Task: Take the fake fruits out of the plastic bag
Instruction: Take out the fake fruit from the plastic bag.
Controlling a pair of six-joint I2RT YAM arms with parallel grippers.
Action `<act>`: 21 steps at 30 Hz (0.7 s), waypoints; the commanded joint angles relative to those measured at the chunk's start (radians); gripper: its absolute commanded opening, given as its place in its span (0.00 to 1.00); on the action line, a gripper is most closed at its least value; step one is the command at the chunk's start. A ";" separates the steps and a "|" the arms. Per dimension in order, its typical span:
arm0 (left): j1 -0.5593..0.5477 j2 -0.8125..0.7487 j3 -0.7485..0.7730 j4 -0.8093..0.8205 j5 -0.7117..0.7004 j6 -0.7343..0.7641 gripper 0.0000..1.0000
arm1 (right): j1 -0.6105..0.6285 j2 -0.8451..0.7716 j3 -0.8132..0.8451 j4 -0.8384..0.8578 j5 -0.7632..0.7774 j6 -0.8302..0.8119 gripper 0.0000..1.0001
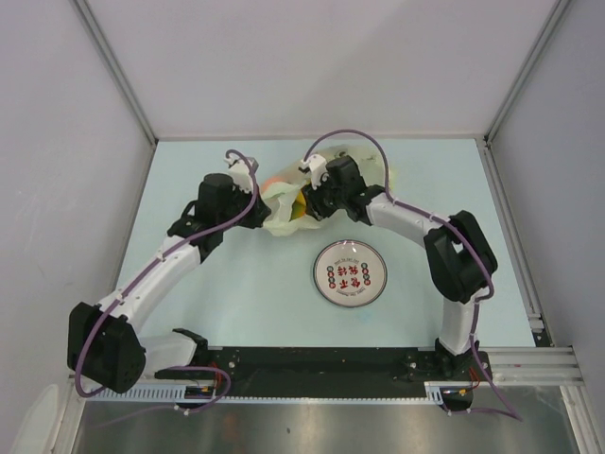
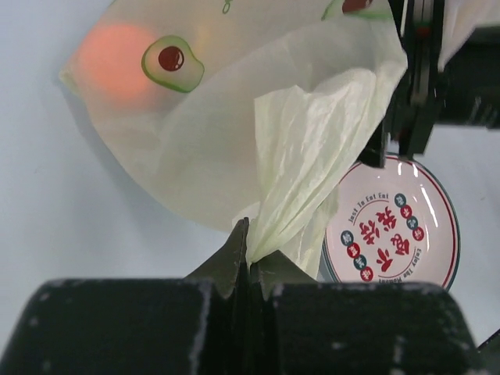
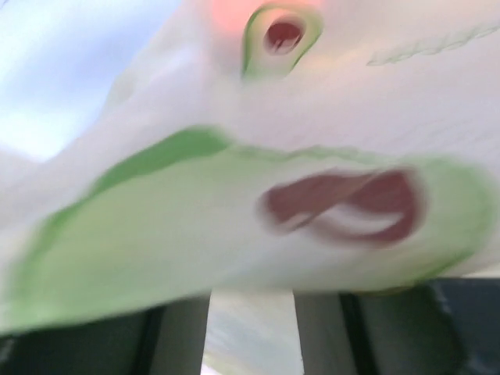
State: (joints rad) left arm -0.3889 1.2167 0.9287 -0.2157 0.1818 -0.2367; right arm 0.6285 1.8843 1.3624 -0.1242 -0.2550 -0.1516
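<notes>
Barely started: left tool [image 2: 248, 258] clenched on plastic bag [image 2: 203, 148] fold, right tool [image 3: 251, 312] grip unclear behind film, orange [image 2: 113, 51] upper left inside bag, nothing out on worktop [image 1: 236, 303].

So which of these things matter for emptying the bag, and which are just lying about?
Part of the job:
plastic bag
orange fruit, showing through it
left tool, pinching a bag fold
right tool, at the bag

Just lying about:
white plate

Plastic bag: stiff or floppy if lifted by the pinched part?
Likely floppy: the plastic bag bunches into creases where the left gripper pinches it. Probably thin, light film: an orange fruit shows through. That fruit may roll inside when lifted.
</notes>
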 commanded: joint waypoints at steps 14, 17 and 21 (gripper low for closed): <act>-0.001 -0.092 -0.059 -0.048 -0.032 -0.009 0.01 | 0.013 0.196 0.185 0.155 0.248 0.072 0.94; -0.002 -0.092 -0.062 -0.050 -0.030 -0.007 0.00 | 0.023 0.226 0.201 0.175 0.253 0.023 1.00; -0.001 -0.086 -0.065 -0.034 -0.024 -0.010 0.00 | 0.030 0.295 0.237 0.185 0.287 -0.011 1.00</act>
State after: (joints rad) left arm -0.3889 1.1549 0.8742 -0.2722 0.1593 -0.2363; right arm 0.6468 2.1101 1.5425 -0.0013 -0.0383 -0.1143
